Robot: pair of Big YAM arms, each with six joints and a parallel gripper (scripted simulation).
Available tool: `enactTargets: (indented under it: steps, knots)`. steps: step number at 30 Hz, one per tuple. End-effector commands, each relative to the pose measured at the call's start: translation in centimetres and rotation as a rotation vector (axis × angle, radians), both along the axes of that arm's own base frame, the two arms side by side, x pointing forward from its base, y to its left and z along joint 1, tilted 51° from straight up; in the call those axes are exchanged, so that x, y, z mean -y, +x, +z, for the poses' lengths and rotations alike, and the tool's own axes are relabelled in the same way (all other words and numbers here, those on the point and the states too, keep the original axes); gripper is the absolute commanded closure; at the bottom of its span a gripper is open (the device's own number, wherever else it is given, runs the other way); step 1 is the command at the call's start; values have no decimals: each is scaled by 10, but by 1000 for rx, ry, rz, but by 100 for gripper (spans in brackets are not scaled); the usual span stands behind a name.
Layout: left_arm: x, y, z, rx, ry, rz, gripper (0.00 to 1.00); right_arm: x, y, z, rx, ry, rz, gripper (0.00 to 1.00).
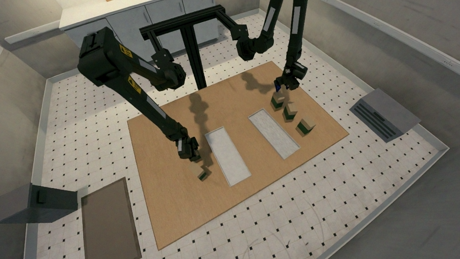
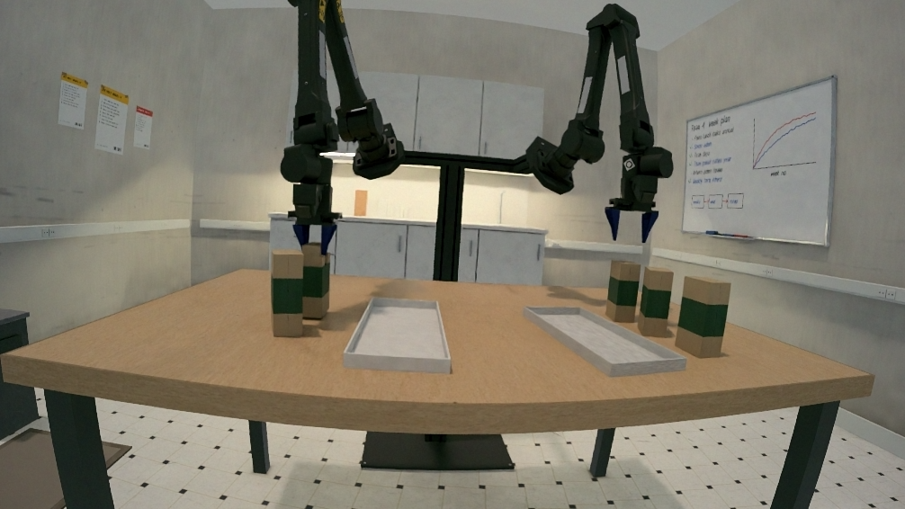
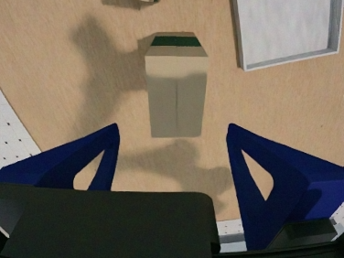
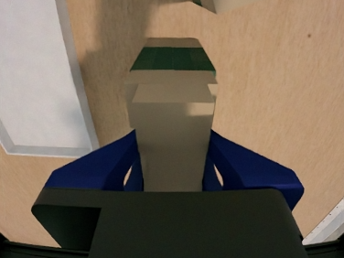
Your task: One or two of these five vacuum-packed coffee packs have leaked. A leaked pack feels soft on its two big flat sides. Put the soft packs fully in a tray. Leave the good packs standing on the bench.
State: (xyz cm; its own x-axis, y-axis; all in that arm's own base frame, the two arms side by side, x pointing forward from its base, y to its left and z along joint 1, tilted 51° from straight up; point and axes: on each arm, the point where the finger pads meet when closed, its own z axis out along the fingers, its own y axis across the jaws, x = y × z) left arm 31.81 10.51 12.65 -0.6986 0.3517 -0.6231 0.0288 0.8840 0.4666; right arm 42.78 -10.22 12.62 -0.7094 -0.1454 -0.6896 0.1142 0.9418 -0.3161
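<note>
- Left gripper [image 1: 282,88] [image 2: 629,241] [image 3: 173,124]: wide, holding nothing; one pack [image 1: 277,101] [image 2: 622,290] [image 3: 177,96] stands below it.
- Right gripper [image 1: 195,157] [image 2: 314,250] [image 4: 174,131]: narrow, gripping another pack [image 2: 315,281] [image 4: 174,142], its sides pressed inward.

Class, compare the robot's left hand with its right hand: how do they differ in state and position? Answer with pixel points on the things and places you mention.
The left hand [image 1: 283,88] [image 2: 629,240] [image 3: 173,131] is open, its fingers wide apart; the right hand [image 1: 195,158] [image 2: 314,247] [image 4: 173,131] is closed on a coffee pack [image 2: 316,281] [image 4: 174,151].
The left hand hovers above its pack [image 1: 277,102] [image 2: 622,290] [image 3: 177,91]; the right hand's fingertips reach down beside its pack's upper part.
Both have blue fingers pointing downward.
</note>
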Motion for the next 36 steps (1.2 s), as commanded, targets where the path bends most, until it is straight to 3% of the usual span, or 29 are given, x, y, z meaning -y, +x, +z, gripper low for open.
enactTargets:
  steps: [1,20,36]
  knots:
    - [-1,2,4,7,0,1,21,-6,-2,24,43,-1,1,74]
    - [-1,2,4,7,0,1,21,-12,-24,46,47,-2,-5,74]
    - [-1,2,4,7,0,1,21,-13,-30,46,41,-2,-5,74]
